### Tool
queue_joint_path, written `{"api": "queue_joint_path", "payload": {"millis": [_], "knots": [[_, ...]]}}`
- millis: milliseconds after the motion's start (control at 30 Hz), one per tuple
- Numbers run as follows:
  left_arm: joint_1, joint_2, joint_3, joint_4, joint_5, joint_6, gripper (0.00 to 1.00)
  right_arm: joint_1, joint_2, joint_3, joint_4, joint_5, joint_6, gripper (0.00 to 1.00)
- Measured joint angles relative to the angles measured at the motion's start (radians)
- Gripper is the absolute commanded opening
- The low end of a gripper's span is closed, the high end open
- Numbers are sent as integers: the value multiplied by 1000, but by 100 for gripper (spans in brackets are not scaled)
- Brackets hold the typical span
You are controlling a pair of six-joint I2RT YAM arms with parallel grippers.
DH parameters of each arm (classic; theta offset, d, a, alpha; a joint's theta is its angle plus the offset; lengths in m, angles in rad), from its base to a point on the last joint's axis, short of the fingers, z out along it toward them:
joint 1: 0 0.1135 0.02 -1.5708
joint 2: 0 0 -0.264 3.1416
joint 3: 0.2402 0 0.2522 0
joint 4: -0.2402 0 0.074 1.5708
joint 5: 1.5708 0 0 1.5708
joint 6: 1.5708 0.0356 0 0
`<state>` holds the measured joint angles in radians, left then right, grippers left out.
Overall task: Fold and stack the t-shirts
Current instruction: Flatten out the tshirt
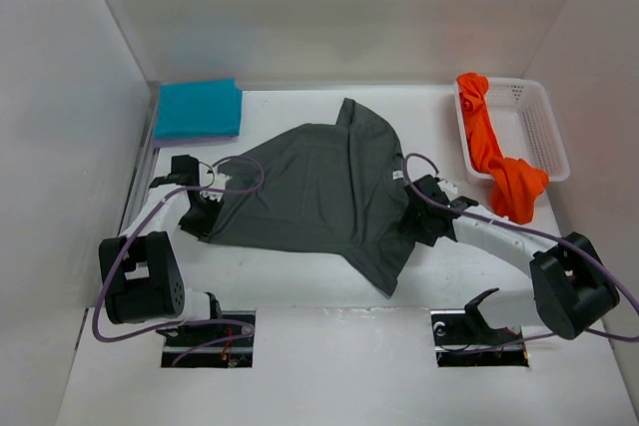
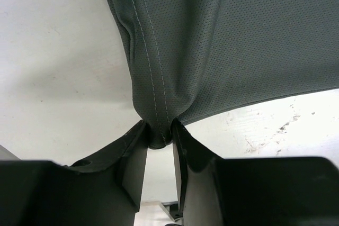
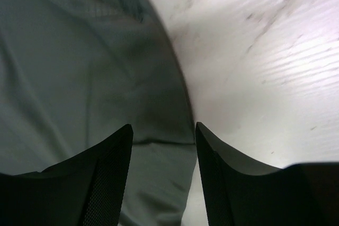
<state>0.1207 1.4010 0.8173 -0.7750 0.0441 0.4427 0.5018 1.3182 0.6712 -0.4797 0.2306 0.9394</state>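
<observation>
A dark grey t-shirt (image 1: 319, 192) lies spread across the middle of the table. My left gripper (image 1: 207, 209) is shut on its stitched hem at the shirt's left edge; the left wrist view shows the bunched hem (image 2: 158, 130) pinched between the fingers. My right gripper (image 1: 411, 214) hovers open at the shirt's right edge, with grey cloth (image 3: 106, 78) beneath the spread jaws and nothing gripped. A folded teal t-shirt (image 1: 198, 109) rests on a lavender one at the back left. An orange t-shirt (image 1: 494, 152) hangs over the basket's front rim.
A white mesh basket (image 1: 534, 127) stands at the back right by the right wall. White walls close in the table on the left, back and right. Purple cables loop from both arms over the shirt's edges.
</observation>
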Motion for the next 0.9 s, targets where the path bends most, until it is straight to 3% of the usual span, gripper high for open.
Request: {"api": "queue_joint_path", "payload": {"millis": [100, 267, 500, 667, 900], "knots": [[4, -5, -1, 6, 0, -2, 24, 40, 11, -1, -4, -13, 3, 48], [6, -5, -19, 18, 0, -4, 23, 69, 29, -15, 1, -33, 15, 1], [1, -8, -21, -9, 11, 34, 17, 85, -107, -101, -38, -50, 93, 0], [0, -45, -21, -114, 21, 112, 17, 195, -369, -112, -254, -3, 229, 0], [-64, -68, -21, -300, 51, 189, 28, 338, -637, -111, -592, 30, 452, 2]]}}
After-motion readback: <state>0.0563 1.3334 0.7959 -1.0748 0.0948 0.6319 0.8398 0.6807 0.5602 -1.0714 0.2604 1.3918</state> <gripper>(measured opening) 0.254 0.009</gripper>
